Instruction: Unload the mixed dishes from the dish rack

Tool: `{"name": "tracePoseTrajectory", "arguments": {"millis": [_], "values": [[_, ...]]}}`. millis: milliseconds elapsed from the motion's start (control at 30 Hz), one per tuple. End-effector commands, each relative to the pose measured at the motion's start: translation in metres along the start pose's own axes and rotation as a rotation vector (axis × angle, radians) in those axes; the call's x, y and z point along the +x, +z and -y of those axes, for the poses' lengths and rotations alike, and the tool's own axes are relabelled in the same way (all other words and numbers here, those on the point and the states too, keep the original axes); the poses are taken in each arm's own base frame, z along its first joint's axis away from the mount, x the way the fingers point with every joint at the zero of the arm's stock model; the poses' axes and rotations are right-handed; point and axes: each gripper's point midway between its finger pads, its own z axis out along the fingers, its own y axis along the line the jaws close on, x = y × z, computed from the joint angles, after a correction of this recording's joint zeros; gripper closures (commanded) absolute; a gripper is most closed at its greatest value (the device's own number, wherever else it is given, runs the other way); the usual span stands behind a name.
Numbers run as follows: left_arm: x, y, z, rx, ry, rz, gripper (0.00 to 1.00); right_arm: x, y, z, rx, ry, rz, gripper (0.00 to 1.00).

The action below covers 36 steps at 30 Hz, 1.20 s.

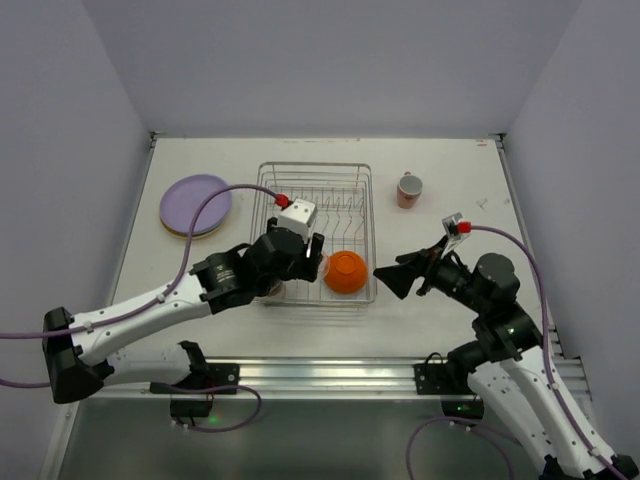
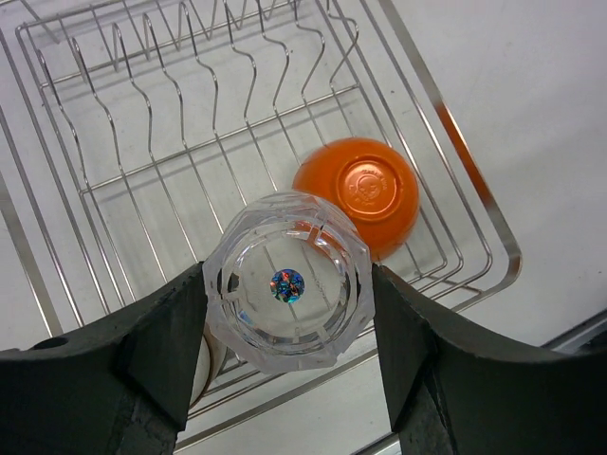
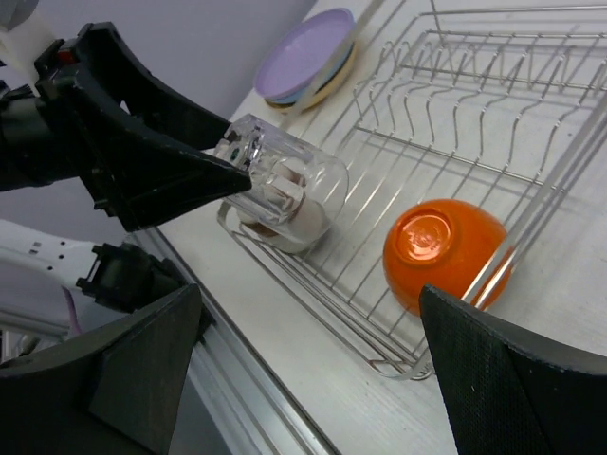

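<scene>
currently the clear glass [image 3: 285, 180] is clamped on its side between the fingers of the left gripper [image 2: 289, 313], over the near middle of the dish rack [image 1: 371, 230], well above the cream cup [image 3: 294, 226]. the right gripper [image 1: 385, 282] is spread wide and empty beside the orange bowl [image 1: 346, 271]. the smooth glass could be lost from the pads, or knocked against cup or wires, if swung out low.

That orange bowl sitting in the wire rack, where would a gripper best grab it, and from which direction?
Probably across its rounded sides, from above. The orange bowl lies bottom up in the near right corner of the dish rack, rim toward the wires, so no edge is free to pinch. The open right gripper is nearest.
</scene>
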Motion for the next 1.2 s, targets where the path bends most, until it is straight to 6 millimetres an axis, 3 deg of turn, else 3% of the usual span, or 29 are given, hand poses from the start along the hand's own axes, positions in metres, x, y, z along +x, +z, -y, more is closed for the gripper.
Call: {"name": "tracePoseTrajectory", "arguments": {"millis": [0, 133, 300, 667, 733, 767, 800, 1000, 1167], "values": [[-0.048, -0.028, 0.006, 0.077, -0.067, 0.169, 0.42, -0.014, -0.001, -0.026, -0.123, -0.036, 0.041, 0.01], [-0.061, -0.049, 0.014, 0.179, -0.112, 0.242, 0.42, -0.001, 0.003, -0.042, -0.256, -0.024, -0.026, 0.01], [-0.077, -0.073, 0.023, 0.293, -0.165, 0.321, 0.43, 0.003, 0.001, -0.054, -0.375, 0.01, 0.02, 0.01], [-0.097, -0.12, 0.07, 0.696, -0.277, 0.495, 0.43, 0.011, -0.02, -0.085, -0.637, 0.031, 0.077, 0.01], [-0.083, -0.119, 0.079, 0.772, -0.309, 0.483, 0.43, 0.011, -0.023, -0.087, -0.656, 0.027, 0.087, 0.01], [-0.089, -0.125, 0.082, 0.816, -0.333, 0.531, 0.43, 0.011, -0.026, -0.089, -0.675, 0.024, 0.1, 0.01], [-0.079, -0.121, 0.085, 0.837, -0.345, 0.51, 0.43, 0.011, -0.028, -0.09, -0.682, 0.025, 0.104, 0.01], [-0.07, -0.113, 0.092, 0.866, -0.35, 0.497, 0.43, 0.011, -0.028, -0.091, -0.687, 0.039, 0.098, 0.02], [-0.066, -0.115, 0.092, 0.897, -0.37, 0.518, 0.43, 0.011, -0.028, -0.091, -0.702, 0.049, 0.098, 0.23]]}}
